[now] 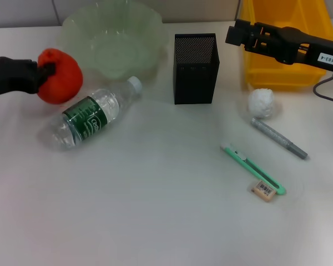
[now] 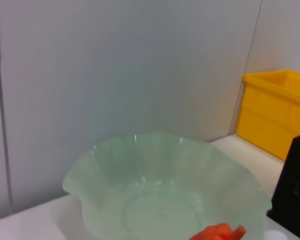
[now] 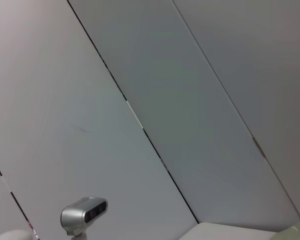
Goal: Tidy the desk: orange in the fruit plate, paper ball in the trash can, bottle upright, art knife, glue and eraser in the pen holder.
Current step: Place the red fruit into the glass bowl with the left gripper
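Note:
My left gripper (image 1: pixel 48 71) is shut on the orange (image 1: pixel 62 77), just left of the pale green glass fruit plate (image 1: pixel 112 41). In the left wrist view the fruit plate (image 2: pixel 155 195) fills the lower part, with a sliver of orange (image 2: pixel 217 233) at the edge. The bottle (image 1: pixel 93 117) lies on its side in front of the plate. The black mesh pen holder (image 1: pixel 195 69) stands mid-table. The paper ball (image 1: pixel 262 103), grey glue stick (image 1: pixel 278 138), green art knife (image 1: pixel 251 167) and eraser (image 1: pixel 264 190) lie at the right. My right gripper (image 1: pixel 237 34) hovers over the yellow trash can (image 1: pixel 277 77).
The right wrist view shows mostly grey wall panels and a small silver camera (image 3: pixel 83 212). The left wrist view also catches the trash can (image 2: pixel 275 117) and the pen holder (image 2: pixel 296 185). A black cable (image 1: pixel 324 88) hangs from the right arm.

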Robot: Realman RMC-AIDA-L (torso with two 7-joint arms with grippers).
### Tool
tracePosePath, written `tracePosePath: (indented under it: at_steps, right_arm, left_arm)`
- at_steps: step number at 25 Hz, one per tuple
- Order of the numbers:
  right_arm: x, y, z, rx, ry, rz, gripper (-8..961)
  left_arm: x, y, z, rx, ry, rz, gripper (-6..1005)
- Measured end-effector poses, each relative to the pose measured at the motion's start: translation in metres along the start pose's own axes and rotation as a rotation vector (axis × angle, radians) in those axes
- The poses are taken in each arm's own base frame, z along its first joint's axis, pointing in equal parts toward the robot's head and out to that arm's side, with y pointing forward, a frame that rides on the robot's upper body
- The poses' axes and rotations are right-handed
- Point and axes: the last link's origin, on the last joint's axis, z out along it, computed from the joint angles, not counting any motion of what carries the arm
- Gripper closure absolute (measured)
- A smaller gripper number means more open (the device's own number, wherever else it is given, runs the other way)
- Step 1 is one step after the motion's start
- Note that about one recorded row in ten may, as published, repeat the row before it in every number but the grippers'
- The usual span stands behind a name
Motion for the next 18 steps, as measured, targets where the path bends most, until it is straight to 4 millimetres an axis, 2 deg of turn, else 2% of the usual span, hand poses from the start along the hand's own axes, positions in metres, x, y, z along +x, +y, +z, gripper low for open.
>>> tracePosePath:
  at_steps: [7,10,11,12,18]
  right_arm:
    - [0.001,-0.002,-0.001,0.016,-0.001,0.002,333]
    - [0.001,-0.003,-0.002,0.026,-0.002,0.004,335]
    - [0.002,-0.004,-0.002,0.029,-0.003,0.004,336]
    - [0.002,-0.004,-0.002,0.029,-0.003,0.004,336]
    - [0.004,-0.005,-0.008,0.046,-0.025,0.002,340]
  left_arm:
    - [0.012,-0.002,-0.004,-0.007,0.028,0.019,943]
    - [0.025,0.000,-0.004,-0.025,0.081,0.033,943]
    - [0.036,0.000,-0.002,-0.024,0.118,0.045,943]
    - [0.036,0.000,-0.002,-0.024,0.118,0.045,944]
    - [0.070,-0.001,0.022,0.022,0.170,0.107,944]
